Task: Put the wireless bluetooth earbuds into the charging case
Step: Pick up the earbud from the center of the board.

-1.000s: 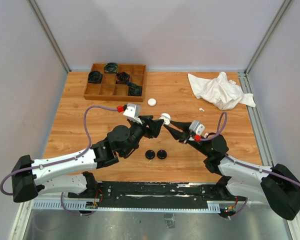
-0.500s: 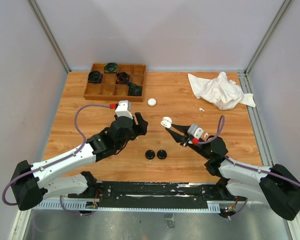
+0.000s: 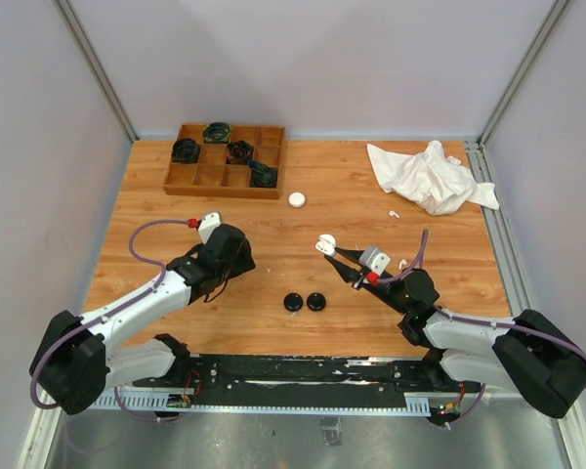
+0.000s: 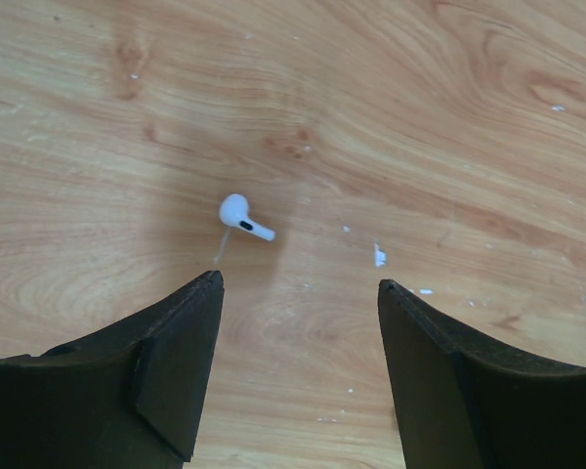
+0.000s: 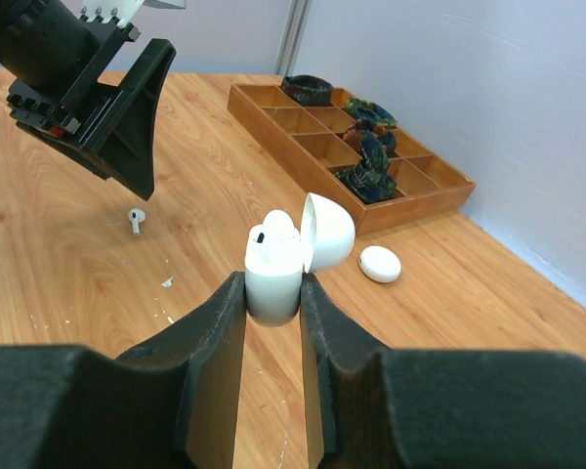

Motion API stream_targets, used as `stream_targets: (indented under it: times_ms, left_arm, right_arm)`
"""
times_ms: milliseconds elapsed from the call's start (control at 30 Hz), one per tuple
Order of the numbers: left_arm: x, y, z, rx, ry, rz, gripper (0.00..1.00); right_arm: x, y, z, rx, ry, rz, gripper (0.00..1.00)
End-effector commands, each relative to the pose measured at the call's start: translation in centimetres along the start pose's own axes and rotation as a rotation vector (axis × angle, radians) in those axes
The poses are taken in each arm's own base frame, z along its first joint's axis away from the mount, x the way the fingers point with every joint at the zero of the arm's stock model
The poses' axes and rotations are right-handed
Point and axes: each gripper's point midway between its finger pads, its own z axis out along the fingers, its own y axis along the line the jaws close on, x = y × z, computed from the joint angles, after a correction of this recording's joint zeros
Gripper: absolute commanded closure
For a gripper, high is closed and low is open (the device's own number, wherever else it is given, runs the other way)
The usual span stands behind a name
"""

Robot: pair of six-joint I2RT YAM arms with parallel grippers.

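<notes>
Resting just beyond the spread left pincer [image 4: 300, 280] is a white earbud [image 4: 242, 217].

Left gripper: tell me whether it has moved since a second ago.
Yes. In the top view the left gripper has pulled back leftward, from beyond the two black cases to well left of them, its fingers open.

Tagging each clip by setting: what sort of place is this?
Probably a lab robot test cell, not a home or shop: a wood-look table boxed in by plain grey panels on metal posts, with a compartmented tray at the back.
</notes>
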Motion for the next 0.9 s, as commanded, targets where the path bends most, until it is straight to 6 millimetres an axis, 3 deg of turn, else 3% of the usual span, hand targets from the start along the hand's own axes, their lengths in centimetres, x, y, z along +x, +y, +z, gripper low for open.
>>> stream_targets:
  times_ms: [0, 400, 867]
  left_arm:
    - [0.7, 1.9, 1.2, -0.088, 0.045, -0.063, 0.31]
    - [0.9, 3.7, 4.9, -0.243, 0.055, -0.020, 0.42]
    - [1.4, 1.9, 6.7, -0.187, 0.120, 0.054, 0.59]
  right_arm:
    - [-0.1, -0.4, 0.0, 0.030, -0.015, -0.041, 0.99]
    - [0.6, -0.2, 0.1, 0.017, 0.001, -0.038, 0.99]
    - [0.7, -0.1, 0.2, 0.015, 0.004, -0.034, 0.99]
